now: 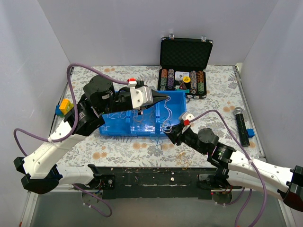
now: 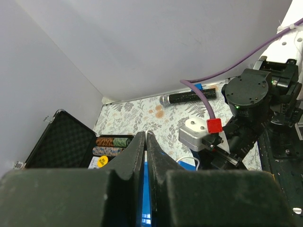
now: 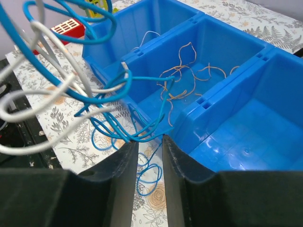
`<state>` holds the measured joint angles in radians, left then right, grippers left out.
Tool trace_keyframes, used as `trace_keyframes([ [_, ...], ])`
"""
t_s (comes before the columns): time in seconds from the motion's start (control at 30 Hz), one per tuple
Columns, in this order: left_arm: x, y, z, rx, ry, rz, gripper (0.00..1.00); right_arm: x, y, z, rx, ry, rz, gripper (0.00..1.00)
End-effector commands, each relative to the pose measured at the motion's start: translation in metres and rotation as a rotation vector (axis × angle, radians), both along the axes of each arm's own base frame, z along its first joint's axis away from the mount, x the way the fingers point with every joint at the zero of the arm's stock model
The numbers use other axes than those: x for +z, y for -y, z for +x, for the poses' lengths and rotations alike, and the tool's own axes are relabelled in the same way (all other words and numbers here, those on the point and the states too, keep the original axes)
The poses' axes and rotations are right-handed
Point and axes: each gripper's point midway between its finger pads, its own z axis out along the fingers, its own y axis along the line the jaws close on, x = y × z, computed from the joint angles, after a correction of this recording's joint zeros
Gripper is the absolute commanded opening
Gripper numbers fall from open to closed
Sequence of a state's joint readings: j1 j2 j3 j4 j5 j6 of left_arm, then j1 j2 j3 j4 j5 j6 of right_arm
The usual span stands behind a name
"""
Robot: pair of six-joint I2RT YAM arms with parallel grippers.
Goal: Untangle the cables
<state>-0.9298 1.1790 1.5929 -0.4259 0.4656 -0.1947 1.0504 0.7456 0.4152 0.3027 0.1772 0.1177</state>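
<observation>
The cables are thin blue and white wires [image 3: 113, 132] hanging from my left gripper over and in front of a blue three-compartment bin [image 3: 203, 101], with orange wires [image 3: 184, 80] lying in its middle compartment. In the top view pale loops [image 1: 163, 124] hang in and in front of the bin [image 1: 118, 128]. My right gripper [image 3: 150, 139] is open at the bin's front edge, with blue wires crossing its fingertips; it also shows in the top view [image 1: 169, 132]. My left gripper [image 2: 146, 135] is above the bin's right compartment [image 1: 165, 98], shut with a thin white wire pinched at its tips.
An open black case of poker chips [image 1: 184, 61] stands behind the bin. A black cylinder [image 1: 241, 125] lies at the right with a small blue block beside it. Yellow and blue blocks [image 1: 64, 108] sit at the left. A red block [image 3: 71, 28] lies to the left of the bin.
</observation>
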Motion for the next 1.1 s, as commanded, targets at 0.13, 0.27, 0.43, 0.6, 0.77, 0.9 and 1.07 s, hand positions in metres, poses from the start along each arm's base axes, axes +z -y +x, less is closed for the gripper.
trace_keyframes([
  [0.13,0.025,-0.008,-0.010,-0.013,0.021,-0.060,0.00,0.031,-0.013,-0.002,0.037,0.022,0.100,0.01],
  [0.27,0.047,-0.010,-0.008,0.005,0.061,-0.102,0.00,-0.007,-0.009,-0.007,0.030,-0.058,0.067,0.01],
  [0.43,0.100,-0.017,-0.015,-0.005,0.125,-0.204,0.01,-0.070,0.001,-0.011,-0.014,-0.187,-0.005,0.01],
  [0.6,0.128,-0.022,-0.023,-0.028,0.104,-0.270,0.03,-0.095,0.008,-0.019,-0.014,-0.247,-0.019,0.01],
  [0.77,0.103,-0.020,-0.021,-0.021,0.094,-0.220,0.03,-0.042,0.014,-0.016,-0.015,-0.151,0.042,0.19],
  [0.9,0.084,-0.021,-0.017,-0.003,0.102,-0.184,0.02,0.005,0.025,-0.016,-0.028,-0.064,0.103,0.43],
  [1.07,0.065,-0.021,-0.017,-0.002,0.096,-0.149,0.02,0.050,0.027,-0.021,0.008,0.006,0.141,0.71],
])
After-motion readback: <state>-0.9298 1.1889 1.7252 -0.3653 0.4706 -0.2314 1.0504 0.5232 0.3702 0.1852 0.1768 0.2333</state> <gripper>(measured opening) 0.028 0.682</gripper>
